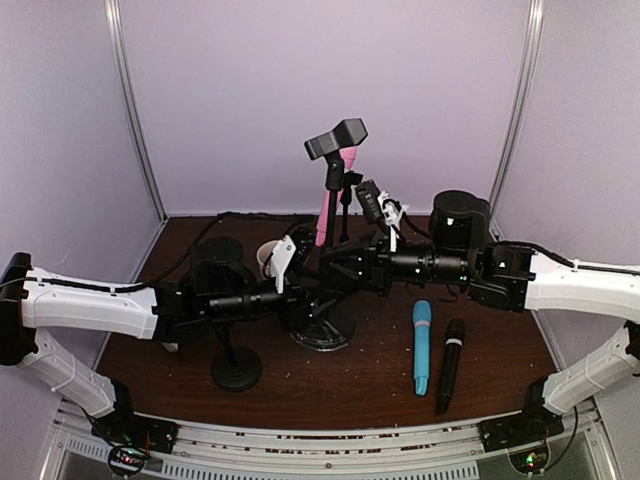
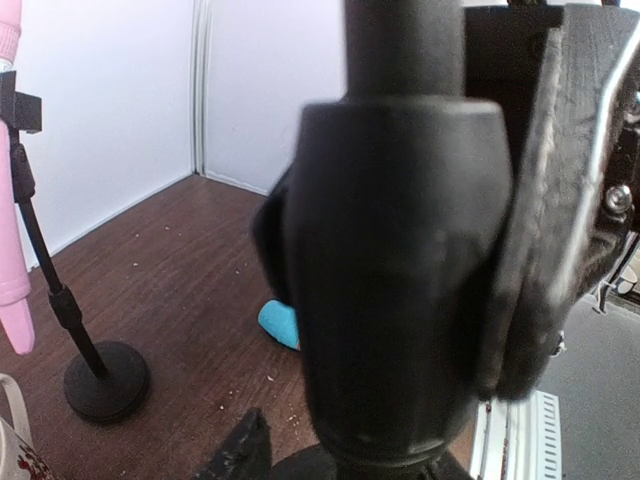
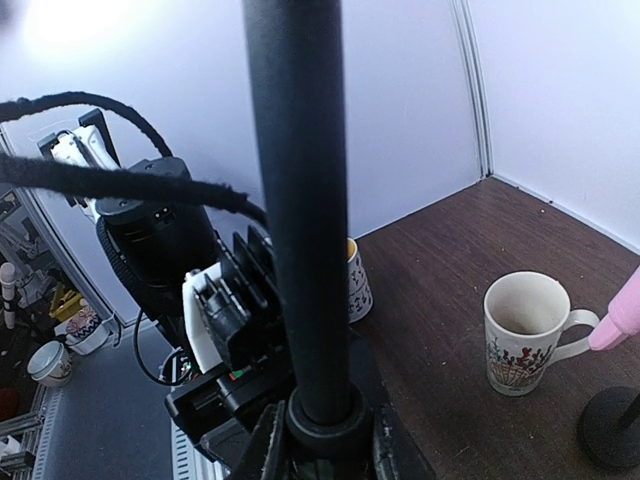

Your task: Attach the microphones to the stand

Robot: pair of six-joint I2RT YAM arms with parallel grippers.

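Seeing the light blue microphone (image 1: 422, 345) and the black microphone (image 1: 450, 365) lying side by side on the table (image 1: 500, 335), just right of the stand (image 1: 322, 332). Finding the pink microphone (image 1: 323, 215) hanging upright in the clip of a thinner stand (image 2: 105, 380) behind. Clamping the right gripper (image 3: 320, 440) shut around the main pole. Squeezing the left gripper (image 2: 400, 300) closed on the fat collar lower down. Noticing a mug (image 3: 525, 335) standing nearby.

2 white arms (image 1: 90, 305), black wrists (image 1: 430, 265)
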